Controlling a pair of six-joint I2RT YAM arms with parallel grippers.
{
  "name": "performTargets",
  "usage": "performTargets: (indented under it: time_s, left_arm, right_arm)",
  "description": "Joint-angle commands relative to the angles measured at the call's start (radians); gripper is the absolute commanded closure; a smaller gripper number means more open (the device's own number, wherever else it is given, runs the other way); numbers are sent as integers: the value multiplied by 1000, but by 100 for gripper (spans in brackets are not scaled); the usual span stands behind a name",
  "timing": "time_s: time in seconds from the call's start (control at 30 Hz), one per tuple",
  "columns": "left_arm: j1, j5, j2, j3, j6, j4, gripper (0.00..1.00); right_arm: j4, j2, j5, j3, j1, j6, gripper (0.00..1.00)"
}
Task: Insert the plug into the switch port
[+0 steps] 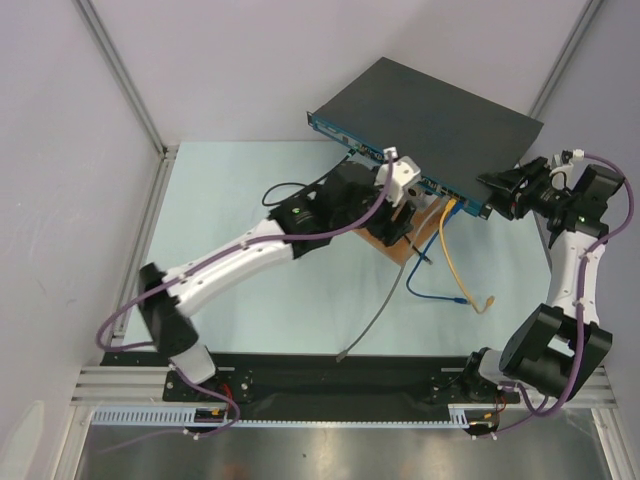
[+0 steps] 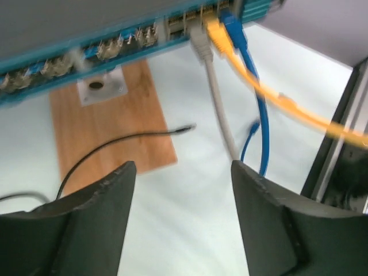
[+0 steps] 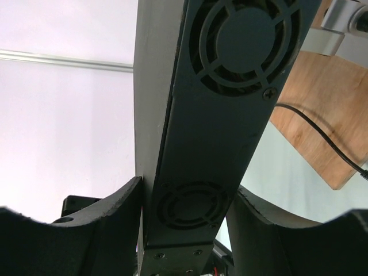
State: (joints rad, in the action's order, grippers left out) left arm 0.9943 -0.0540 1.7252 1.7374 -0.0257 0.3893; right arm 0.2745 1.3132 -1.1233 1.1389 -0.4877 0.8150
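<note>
Plug [image 2: 200, 41] looks seated in the switch [image 2: 132, 40] — light, brittle-clipped, hold its body; your left fingers [image 2: 92, 230] gape empty, right fingers [image 3: 86, 230] clamp the switch's end.

This is a robotics lab cell, a closed-in test bench. Plain white panel walls [image 1: 60, 120] stand around it, held in bare aluminium profile posts [image 1: 122, 75]. On the pale mint desk [image 1: 300, 320], a left arm [image 1: 240, 250] and a right arm [image 1: 572, 265], both white and black, are bolted to a black base rail [image 1: 330, 375] on slotted aluminium extrusion [image 1: 120, 385], with purple cable looms [image 1: 608, 158] running loose along them. The equipment is IT hardware: a rack-style network switch [image 1: 430, 105] with yellow [image 2: 299, 109], blue [image 2: 261, 115] and grey [image 2: 221, 115] patch cables in its ports, above a wooden board [image 2: 109, 126] bearing a small metal plate [image 2: 102, 86].
</note>
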Motion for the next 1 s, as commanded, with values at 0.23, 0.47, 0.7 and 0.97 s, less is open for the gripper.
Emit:
performTargets:
  time_s: [0.23,0.47,0.7,0.97]
  left_arm:
    - [-184,-317,-450,-461,302,26,12]
    - [-426,-323,-572,-751,310,-4,17]
    - [-579,-299,-446,-829,404,-4,25]
    - [-548,-245,-129,-688,330,-61,40]
  right_arm:
    - [15,23,14,99,-26,-189,20]
    - [109,18,46,173,-45,-272,0]
    - [224,17,141,288,-49,-411,0]
    - [250,9,168,326,-49,-461,0]
